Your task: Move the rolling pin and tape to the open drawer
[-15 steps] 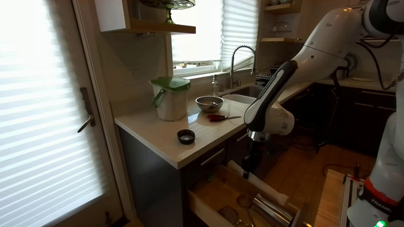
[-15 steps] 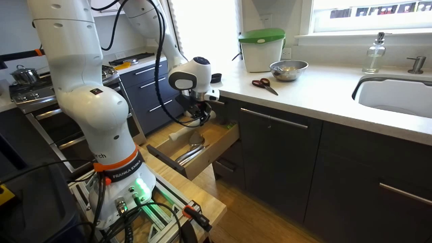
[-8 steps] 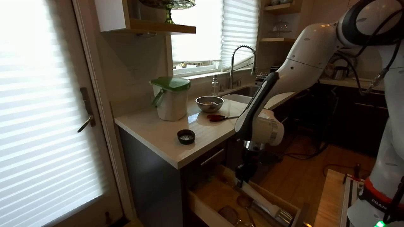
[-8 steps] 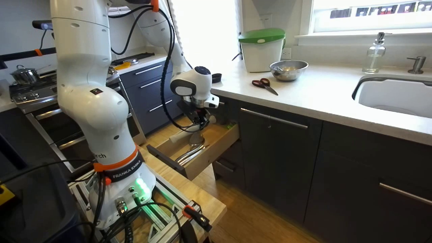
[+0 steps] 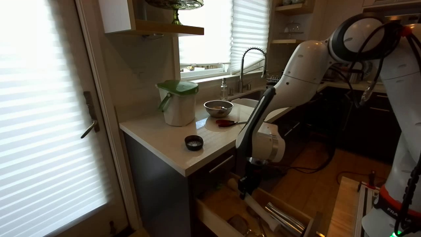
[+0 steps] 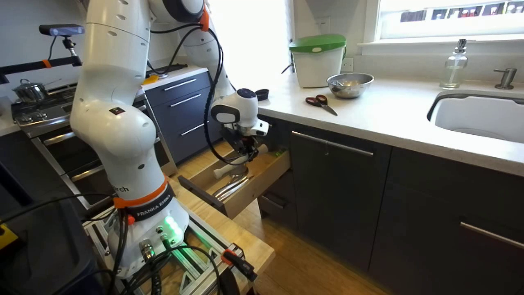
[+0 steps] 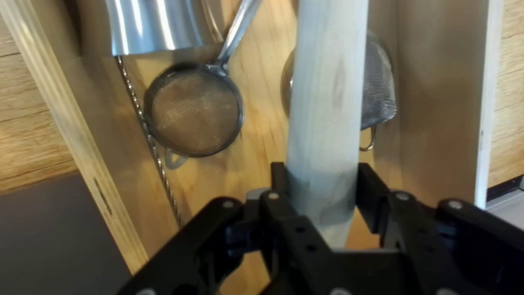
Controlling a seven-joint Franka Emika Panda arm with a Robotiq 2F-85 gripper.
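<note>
The rolling pin (image 7: 327, 102) hangs over the inside of the open drawer (image 6: 262, 182), the gripper (image 7: 322, 180) closed around its barrel. Whether it touches anything below, I cannot tell. It looks like solid wood — stiff, hard to break, probably with fair heft for so slim a piece. The hold sits nearer the end toward the drawer's back, so the longer part toward the drawer's front may dip or twist; a grasp at mid-length would balance better. Smooth and round, it is likely to roll once freed — above all if laid across the mesh strainer (image 7: 378, 86) in the drawer, which could bend under it. The black tape roll (image 5: 194, 143) waits on the countertop (image 5: 158, 131), higher than the drawer. I expect it to be light, firm and apt to slide, so pinching one side of its rim seems best.
</note>
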